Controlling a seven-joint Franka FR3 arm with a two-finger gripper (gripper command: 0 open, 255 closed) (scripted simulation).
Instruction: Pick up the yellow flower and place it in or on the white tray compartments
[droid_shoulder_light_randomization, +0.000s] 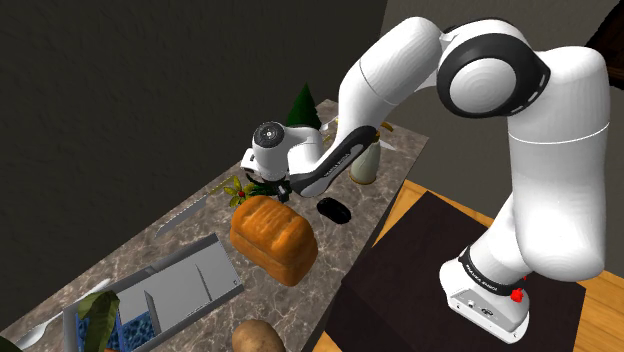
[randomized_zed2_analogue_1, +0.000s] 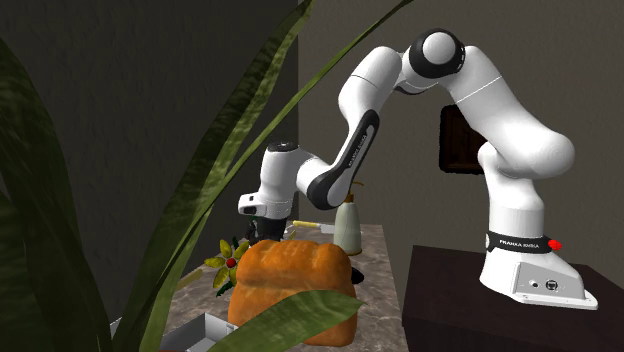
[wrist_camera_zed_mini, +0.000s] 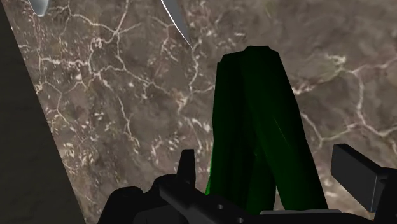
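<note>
Though low beside the loaf, flower yellow-green with red specks, tool spread.

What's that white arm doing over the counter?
A white robot arm reaches down over a marble counter toward a small yellow flower beside a bread loaf. Its black gripper is open, with a dark green shape, probably the flower's leaves, between the fingers but not clasped. The white tray meant for the flower sits further along the counter, so the pick-up is not yet done.
</note>
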